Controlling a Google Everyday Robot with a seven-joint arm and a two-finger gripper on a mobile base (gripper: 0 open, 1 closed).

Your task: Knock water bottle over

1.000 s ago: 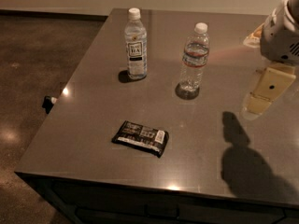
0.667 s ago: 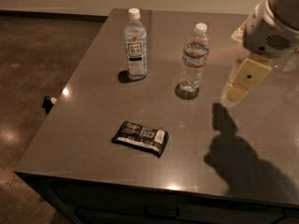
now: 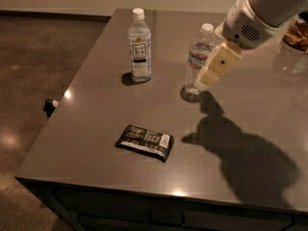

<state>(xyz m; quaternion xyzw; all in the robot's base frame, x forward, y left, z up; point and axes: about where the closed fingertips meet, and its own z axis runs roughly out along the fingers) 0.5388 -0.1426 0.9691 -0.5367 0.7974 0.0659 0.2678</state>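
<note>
While the gripper (image 3: pixel 211 71) hung at upper right, just beside the upright water bottle (image 3: pixel 195 57), it was fully open. Further left stood a white-labelled bottle (image 3: pixel 139 49); a dark wrapped bar (image 3: pixel 145 142) lay lower centre on the table (image 3: pixel 96 114).

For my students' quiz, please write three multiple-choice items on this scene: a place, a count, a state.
1. Where is the hand? A) next to the water bottle B) low above the floor C) out of view
2. How many bottles stand on the table? A) one B) two C) four
3. The water bottle is: A) lying down B) upright C) uncapped
Key: 1A, the hand hangs beside it; 2B, the water bottle and the white-label bottle; 3B, it stands, cap on top.
</note>
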